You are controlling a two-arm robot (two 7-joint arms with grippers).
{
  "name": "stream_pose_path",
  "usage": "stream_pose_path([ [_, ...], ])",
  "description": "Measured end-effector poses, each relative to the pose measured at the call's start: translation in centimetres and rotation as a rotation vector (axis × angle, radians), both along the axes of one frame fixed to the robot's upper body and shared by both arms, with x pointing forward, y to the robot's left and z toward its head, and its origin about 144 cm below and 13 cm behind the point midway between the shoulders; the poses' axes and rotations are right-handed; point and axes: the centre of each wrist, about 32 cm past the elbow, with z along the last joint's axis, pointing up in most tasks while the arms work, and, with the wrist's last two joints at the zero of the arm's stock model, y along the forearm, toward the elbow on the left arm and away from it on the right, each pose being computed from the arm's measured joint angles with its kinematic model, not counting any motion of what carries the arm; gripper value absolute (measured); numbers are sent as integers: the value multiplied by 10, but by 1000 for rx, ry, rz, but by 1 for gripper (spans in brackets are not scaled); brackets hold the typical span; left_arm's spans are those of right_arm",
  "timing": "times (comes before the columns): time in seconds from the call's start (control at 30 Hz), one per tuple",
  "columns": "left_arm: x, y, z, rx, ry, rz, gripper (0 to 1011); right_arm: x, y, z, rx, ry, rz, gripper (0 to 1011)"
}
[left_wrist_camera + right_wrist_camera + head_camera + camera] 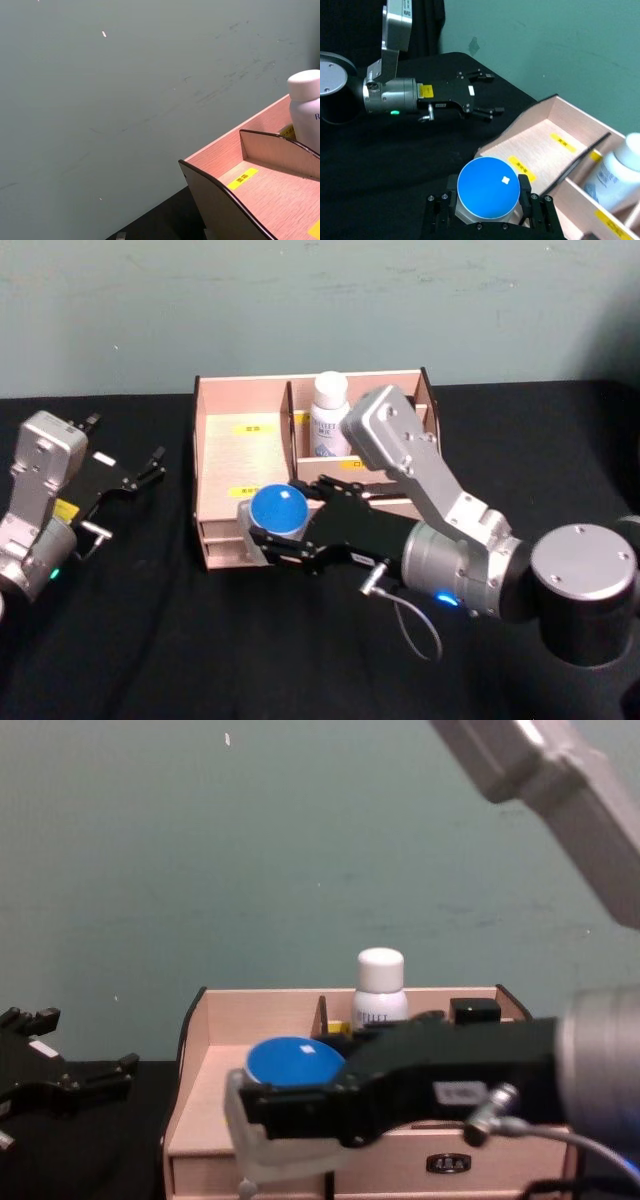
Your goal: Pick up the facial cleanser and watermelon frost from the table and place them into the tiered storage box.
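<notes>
One of the two items looks placed: a white bottle [328,415] stands upright in a rear compartment of the tiered storage box [245,395], right of its wide left bay. The right gripper [488,192] is clamped around a blue-lidded jar [277,508] at the box's front edge, not yet set inside; which item is which I cannot tell. The left gripper [125,438], fingers spread and empty, sits parked near the left edge of the table [150,640].
</notes>
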Motion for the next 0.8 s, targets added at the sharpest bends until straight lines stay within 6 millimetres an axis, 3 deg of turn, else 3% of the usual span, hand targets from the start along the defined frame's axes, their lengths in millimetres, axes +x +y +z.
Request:
stream_pose_path([
  [0.8, 0, 0, 0, 0, 0, 0, 1001, 48, 47, -1, -39, -44, -125, 730],
])
